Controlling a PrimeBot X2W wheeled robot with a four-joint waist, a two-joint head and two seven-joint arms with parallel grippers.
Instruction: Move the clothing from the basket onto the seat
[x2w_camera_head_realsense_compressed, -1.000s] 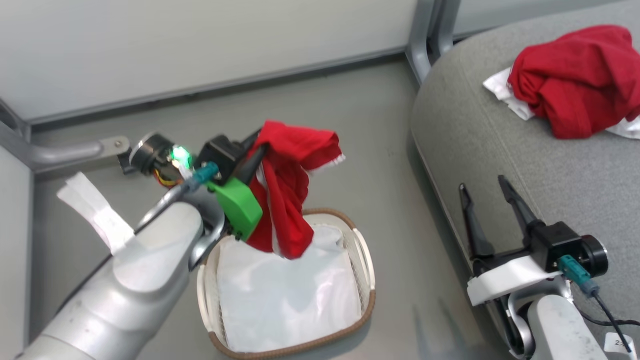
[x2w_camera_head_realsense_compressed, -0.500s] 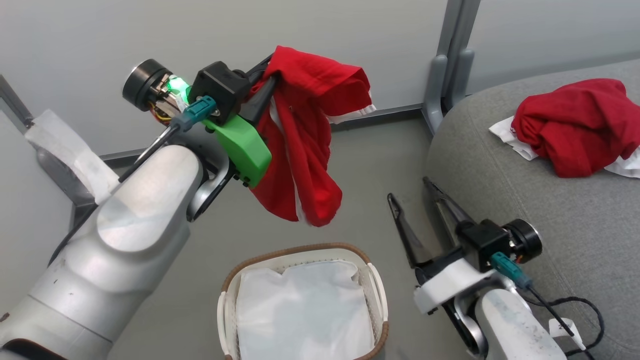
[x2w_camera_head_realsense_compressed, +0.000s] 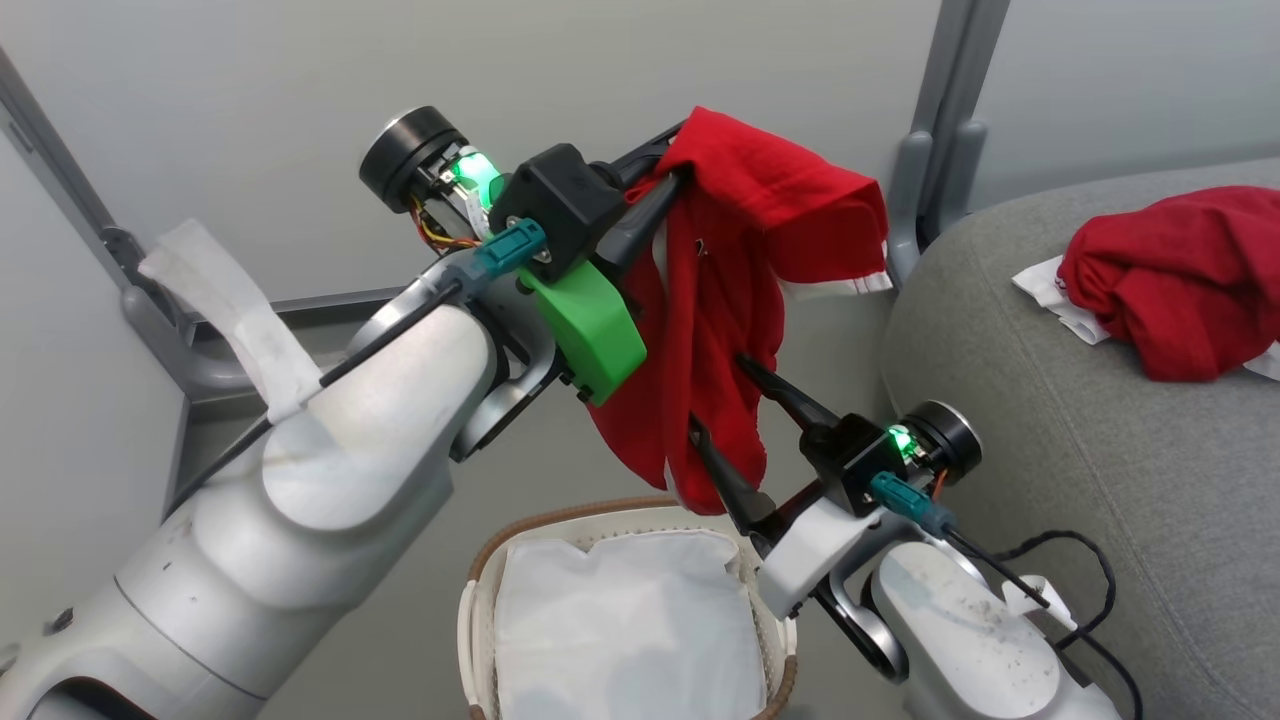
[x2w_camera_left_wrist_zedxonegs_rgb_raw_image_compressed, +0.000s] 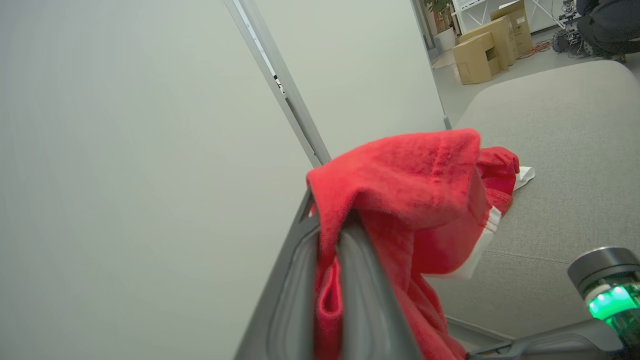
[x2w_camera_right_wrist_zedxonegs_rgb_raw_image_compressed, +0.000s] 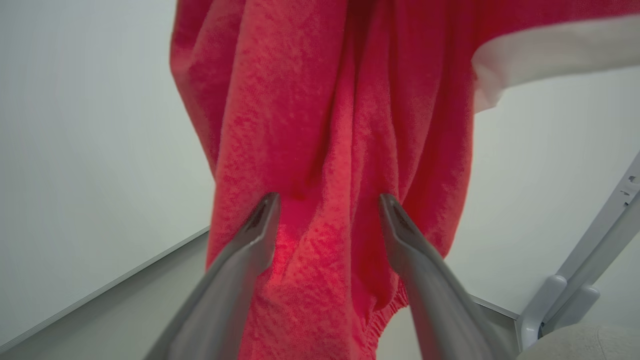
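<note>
My left gripper (x2w_camera_head_realsense_compressed: 672, 160) is shut on a red garment with white trim (x2w_camera_head_realsense_compressed: 730, 300), which hangs well above the basket (x2w_camera_head_realsense_compressed: 480, 590). The left wrist view shows the two fingers pinching the garment (x2w_camera_left_wrist_zedxonegs_rgb_raw_image_compressed: 415, 185) at its top fold. My right gripper (x2w_camera_head_realsense_compressed: 720, 398) is open, its fingers on either side of the garment's lower part. In the right wrist view the garment (x2w_camera_right_wrist_zedxonegs_rgb_raw_image_compressed: 325, 125) hangs between and just beyond the spread fingertips (x2w_camera_right_wrist_zedxonegs_rgb_raw_image_compressed: 270, 205). In the basket lies the white liner (x2w_camera_head_realsense_compressed: 620, 630). A second red garment (x2w_camera_head_realsense_compressed: 1170, 280) lies crumpled on the grey seat (x2w_camera_head_realsense_compressed: 1050, 400).
A grey metal post (x2w_camera_head_realsense_compressed: 935, 130) stands against the pale wall beside the seat's corner. A black cable (x2w_camera_head_realsense_compressed: 1080, 560) loops by my right wrist over the seat's front. Cardboard boxes (x2w_camera_left_wrist_zedxonegs_rgb_raw_image_compressed: 482, 50) stand far beyond the seat.
The head camera has shifted. My left gripper has carried the garment up out of the basket and toward the seat. My right gripper has swung left to the garment's hanging end.
</note>
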